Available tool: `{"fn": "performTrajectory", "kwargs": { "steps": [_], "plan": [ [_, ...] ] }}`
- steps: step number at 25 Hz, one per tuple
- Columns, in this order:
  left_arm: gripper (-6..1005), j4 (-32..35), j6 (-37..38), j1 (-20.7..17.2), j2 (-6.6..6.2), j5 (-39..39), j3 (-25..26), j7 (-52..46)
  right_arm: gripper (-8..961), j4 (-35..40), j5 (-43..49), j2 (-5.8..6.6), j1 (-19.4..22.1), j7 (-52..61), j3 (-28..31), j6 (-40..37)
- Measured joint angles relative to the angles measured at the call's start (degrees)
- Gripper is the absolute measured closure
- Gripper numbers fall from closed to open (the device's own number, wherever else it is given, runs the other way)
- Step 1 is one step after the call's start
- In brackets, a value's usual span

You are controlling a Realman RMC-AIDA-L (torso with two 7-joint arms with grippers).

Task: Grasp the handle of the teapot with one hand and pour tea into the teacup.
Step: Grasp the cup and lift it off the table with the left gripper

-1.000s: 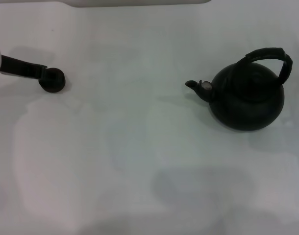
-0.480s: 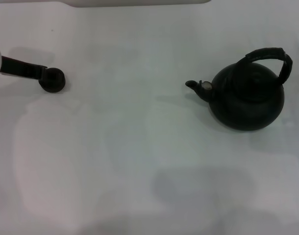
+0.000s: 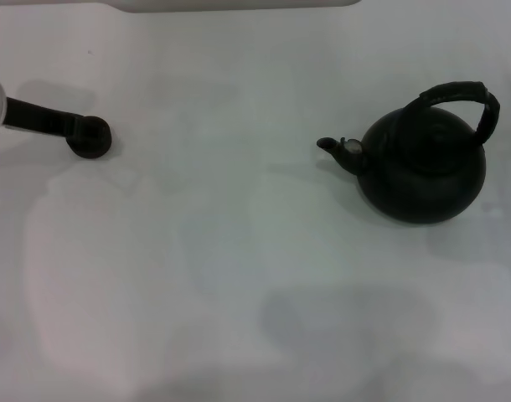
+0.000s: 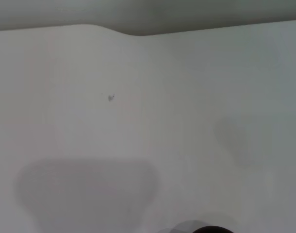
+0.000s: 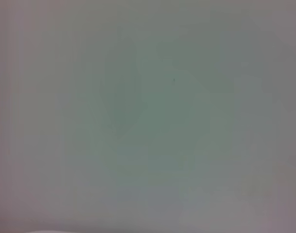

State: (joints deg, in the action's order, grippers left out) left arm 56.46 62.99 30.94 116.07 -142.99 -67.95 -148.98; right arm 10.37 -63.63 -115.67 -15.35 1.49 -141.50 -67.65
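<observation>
The teapot [image 3: 421,167] is large, round and matte black, and stands upright at the right of the white table in the head view. Its short spout [image 3: 329,145] points left. The handle [image 3: 456,94] arches over its top with nothing holding it. The teacup [image 3: 90,137] is a tiny dark round cup far to the left. My left gripper [image 3: 69,127] reaches in from the left edge as a dark bar whose tip meets the teacup. A dark curved rim [image 4: 212,229] shows at the border of the left wrist view. My right gripper is out of view.
The white table [image 3: 239,251] runs wide between the teacup and the teapot. A pale raised edge [image 3: 239,4] lines the far side. The right wrist view shows a blank, pale upright surface [image 5: 148,116].
My left arm has barely moved. The teacup and the teapot stay where they were.
</observation>
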Motion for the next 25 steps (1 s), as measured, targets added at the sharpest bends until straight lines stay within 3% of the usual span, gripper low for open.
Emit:
{"fn": "performTrajectory", "kwargs": {
  "steps": [25],
  "plan": [
    [287,-4.0,-1.3,2.2,0.03,0.0,0.1,0.2,81,-0.4,0.0,0.0,-0.2,0.0,0.0,0.1]
  ]
}}
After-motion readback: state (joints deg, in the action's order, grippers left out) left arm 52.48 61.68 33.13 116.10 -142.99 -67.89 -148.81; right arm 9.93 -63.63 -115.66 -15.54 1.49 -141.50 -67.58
